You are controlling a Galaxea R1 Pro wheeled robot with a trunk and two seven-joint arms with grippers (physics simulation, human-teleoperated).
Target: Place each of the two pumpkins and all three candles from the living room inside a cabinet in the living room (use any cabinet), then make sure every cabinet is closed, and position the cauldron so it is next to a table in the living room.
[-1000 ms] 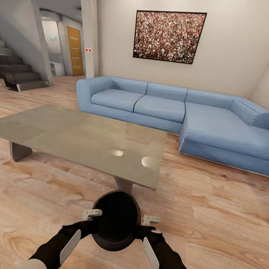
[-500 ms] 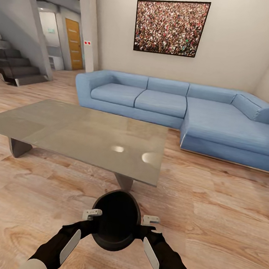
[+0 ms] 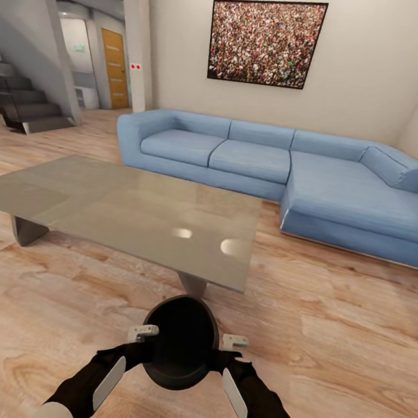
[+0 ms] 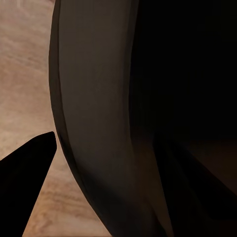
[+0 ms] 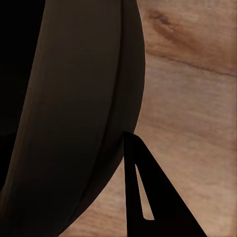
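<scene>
I hold the black cauldron (image 3: 178, 349) low over the wood floor, just in front of the table's near edge. My left gripper (image 3: 144, 333) is shut on its left rim and my right gripper (image 3: 233, 343) on its right rim. In the left wrist view the cauldron's dark wall (image 4: 98, 123) runs between the fingers (image 4: 29, 187). The right wrist view shows the cauldron wall (image 5: 74, 123) beside one finger (image 5: 148, 197). The table (image 3: 124, 205) is low, with a glossy grey-brown top. The pumpkins, candles and cabinet are out of view.
A blue corner sofa (image 3: 292, 173) stands behind the table along the far wall, under a framed picture (image 3: 265, 41). Stairs (image 3: 19, 104) and a doorway (image 3: 113, 70) lie at the far left. Open wood floor (image 3: 348, 357) stretches to my right.
The whole picture shifted a little between one second ago and half a second ago, so the camera moved. Since then it holds still. The cauldron stays in both grippers, unmoved between the arms.
</scene>
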